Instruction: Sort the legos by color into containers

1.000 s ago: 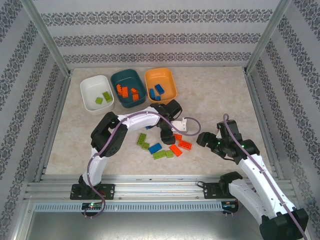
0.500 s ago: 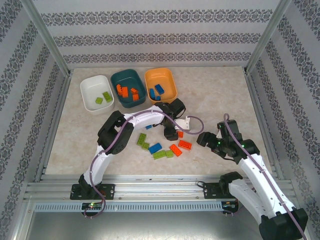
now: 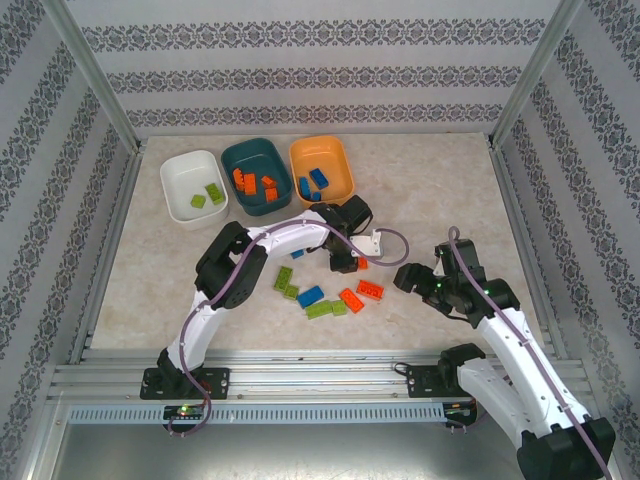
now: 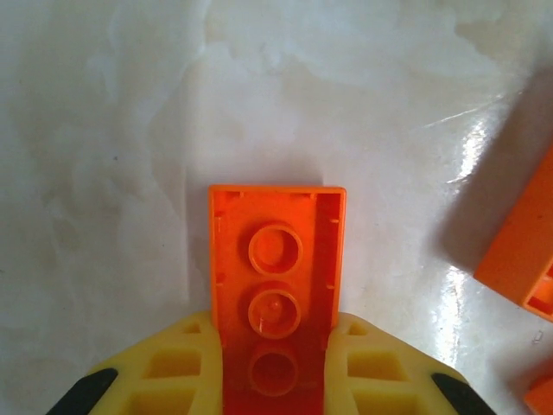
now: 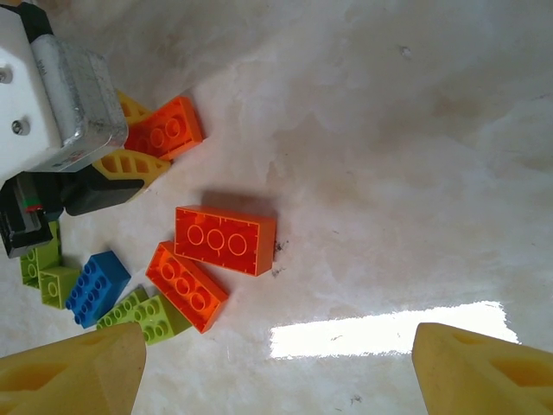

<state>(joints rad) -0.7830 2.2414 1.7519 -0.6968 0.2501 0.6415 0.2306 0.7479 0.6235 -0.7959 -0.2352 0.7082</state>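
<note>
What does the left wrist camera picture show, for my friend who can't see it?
The left gripper is shut on an orange lego, its hollow underside facing the camera, between yellow fingers. Behind is a pale marbled table, with a second orange lego at the right edge.

The left gripper (image 3: 345, 263) closed from wide apart onto an orange lego (image 4: 276, 259), its yellow fingers (image 4: 181, 367) coming to pinch the brick's two long sides. The left arm's elbow (image 3: 228, 257) swung slightly rightward, away from its base
</note>
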